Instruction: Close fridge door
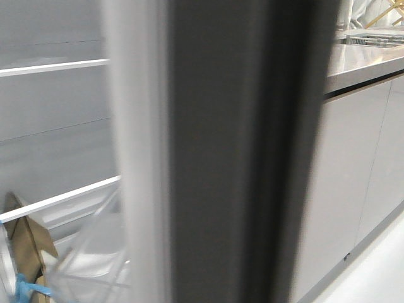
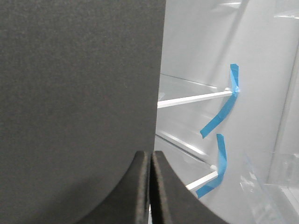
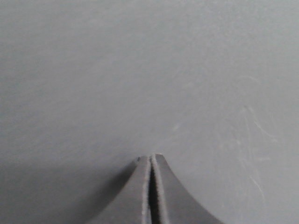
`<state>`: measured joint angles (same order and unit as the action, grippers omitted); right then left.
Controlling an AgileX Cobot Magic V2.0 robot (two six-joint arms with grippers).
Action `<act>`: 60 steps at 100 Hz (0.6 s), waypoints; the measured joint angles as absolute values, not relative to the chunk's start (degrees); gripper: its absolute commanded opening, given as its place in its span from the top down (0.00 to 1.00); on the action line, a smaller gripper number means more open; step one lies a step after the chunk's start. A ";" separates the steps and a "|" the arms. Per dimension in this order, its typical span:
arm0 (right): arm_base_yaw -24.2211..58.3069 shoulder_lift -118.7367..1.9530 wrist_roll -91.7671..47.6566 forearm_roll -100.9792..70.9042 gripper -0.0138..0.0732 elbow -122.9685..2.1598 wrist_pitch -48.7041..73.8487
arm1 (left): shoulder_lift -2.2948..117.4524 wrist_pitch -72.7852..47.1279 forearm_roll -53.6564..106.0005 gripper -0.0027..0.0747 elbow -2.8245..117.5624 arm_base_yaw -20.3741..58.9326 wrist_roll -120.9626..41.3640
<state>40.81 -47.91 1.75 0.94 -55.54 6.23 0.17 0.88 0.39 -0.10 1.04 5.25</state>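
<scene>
Front view: the fridge door (image 1: 221, 151) stands edge-on right in front of the camera, a blurred dark grey band that fills the middle of the frame, with its pale lining on the left side. Behind it on the left are white shelves (image 1: 57, 66) and a brown cardboard piece (image 1: 28, 237) with a scrap of blue tape low in the corner. To the right run light grey cabinet fronts (image 1: 353, 183) under a countertop (image 1: 366, 63). No desk shows, so the door can only be placed against these. Neither arm is seen here.

Left wrist view: the left gripper (image 2: 150, 161) has its fingers pressed together with nothing between them. Its tips sit at the edge of the door's dark outer face, apparently to push rather than grasp. Beyond the edge lie the white fridge interior, glass shelves and blue tape strips (image 2: 222, 112).

Right wrist view: the right gripper (image 3: 150, 161) is likewise closed and empty, its tips near or against the plain grey face, most likely to add a flat push. The door seems still partly open.
</scene>
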 measured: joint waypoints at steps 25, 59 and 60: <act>43.15 -58.16 1.75 0.94 0.93 -64.14 6.09 | 0.17 0.88 0.39 0.99 -0.10 1.04 5.25; 44.47 -72.29 1.75 0.72 0.93 -75.46 5.73 | 0.17 0.88 0.39 0.99 -0.10 1.04 5.25; 44.47 -72.55 1.75 0.61 0.93 -75.64 5.61 | 0.17 0.88 0.39 0.99 -0.10 1.04 5.25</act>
<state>44.47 -72.55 1.75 0.61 -75.64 5.61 0.17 0.88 0.39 -0.10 1.04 5.25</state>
